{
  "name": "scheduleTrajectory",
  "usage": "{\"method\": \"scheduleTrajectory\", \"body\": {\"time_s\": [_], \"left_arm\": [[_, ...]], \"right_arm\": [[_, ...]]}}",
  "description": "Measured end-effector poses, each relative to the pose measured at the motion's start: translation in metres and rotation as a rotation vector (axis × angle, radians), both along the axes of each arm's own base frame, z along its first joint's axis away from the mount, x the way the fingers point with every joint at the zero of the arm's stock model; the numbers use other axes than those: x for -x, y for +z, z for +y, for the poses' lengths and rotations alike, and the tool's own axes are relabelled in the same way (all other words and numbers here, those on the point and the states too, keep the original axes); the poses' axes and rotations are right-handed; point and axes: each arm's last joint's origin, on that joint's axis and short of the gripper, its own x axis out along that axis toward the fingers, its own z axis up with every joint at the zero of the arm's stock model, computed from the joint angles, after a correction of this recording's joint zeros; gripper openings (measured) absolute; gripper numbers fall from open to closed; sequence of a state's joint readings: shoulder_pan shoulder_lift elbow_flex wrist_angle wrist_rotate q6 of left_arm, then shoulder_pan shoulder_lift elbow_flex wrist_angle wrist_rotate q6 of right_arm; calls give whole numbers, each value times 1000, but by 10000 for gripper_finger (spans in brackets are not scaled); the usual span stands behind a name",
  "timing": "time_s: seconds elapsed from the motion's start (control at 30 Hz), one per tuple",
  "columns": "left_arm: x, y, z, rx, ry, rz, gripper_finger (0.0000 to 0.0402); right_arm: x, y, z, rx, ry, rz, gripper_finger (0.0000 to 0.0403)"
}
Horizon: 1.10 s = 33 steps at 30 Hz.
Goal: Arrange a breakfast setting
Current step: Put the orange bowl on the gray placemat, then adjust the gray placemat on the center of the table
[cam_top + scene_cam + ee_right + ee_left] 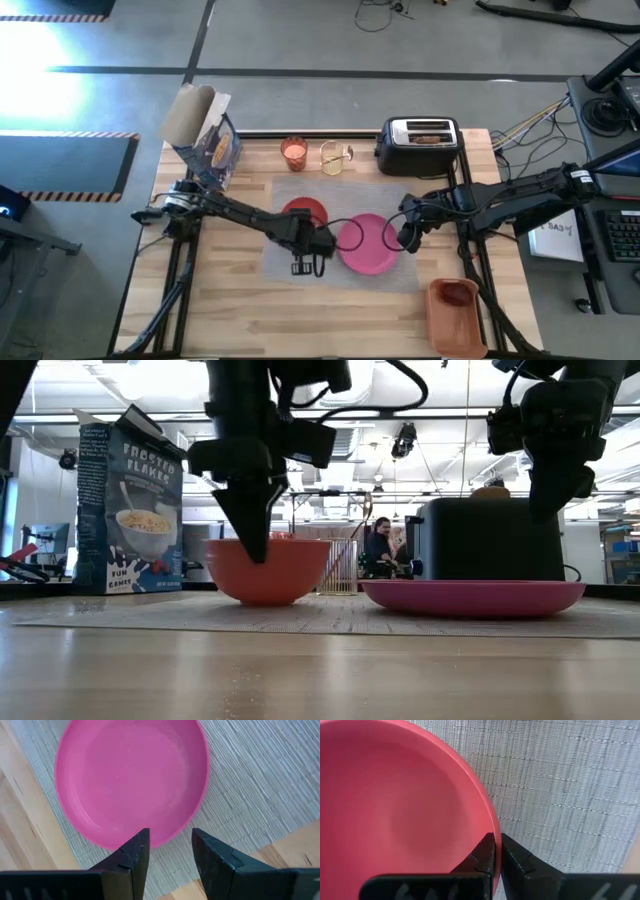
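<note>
The orange-red bowl (300,210) sits on the grey placemat (392,278), left of the round pink plate (368,246), which also lies on the mat. My left gripper (314,232) is shut on the bowl's rim. My right gripper (170,837) is open and empty, above the plate's right edge (150,837) without touching it. A glass of orange-pink drink (293,152) stands at the back. Brown toast (428,139) sticks out of the toaster. A red fruit (455,293) lies in the orange bin. I see a spoon in the clear cup at the back. My left gripper pinches the bowl's rim (495,827) on its near right side, one finger (485,857) inside the bowl and one (517,862) outside. The fingers come from above, pointing down (256,525). The bowl (268,570) stands upright with its bottom on the placemat.
A black-and-silver toaster (418,146) stands at the back right, with a clear cup (335,157) beside the drink. A cereal box (205,140) stands at the back left. The orange bin (456,318) sits at the near right corner. Bare wood lies near the front edge.
</note>
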<state>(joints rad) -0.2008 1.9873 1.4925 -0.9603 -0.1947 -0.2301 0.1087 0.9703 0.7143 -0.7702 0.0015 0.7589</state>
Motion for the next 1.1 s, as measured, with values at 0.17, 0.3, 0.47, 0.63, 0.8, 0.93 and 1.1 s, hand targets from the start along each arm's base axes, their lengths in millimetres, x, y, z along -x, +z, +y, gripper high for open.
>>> {"method": "scheduleTrajectory", "body": {"time_s": [0.17,0.3,0.47,0.63,0.8,0.93,1.1], "left_arm": [[-3,7,3,86,-36,-44,0],[-4,12,-2,165,-46,-49,0],[-2,12,-6,218,-17,-30,0],[1,11,-8,223,20,-1,0],[1,13,-9,231,74,-4,18],[-2,19,-10,238,83,-22,54],[-4,31,-15,237,70,-38,94]], "right_arm": [[0,0,0,0,0,0,137],[0,0,0,0,0,0,137],[0,0,0,0,0,0,137],[0,0,0,0,0,-1,137],[0,0,0,0,0,-1,137],[0,0,0,0,0,-1,137],[0,0,0,0,0,-2,137]]}}
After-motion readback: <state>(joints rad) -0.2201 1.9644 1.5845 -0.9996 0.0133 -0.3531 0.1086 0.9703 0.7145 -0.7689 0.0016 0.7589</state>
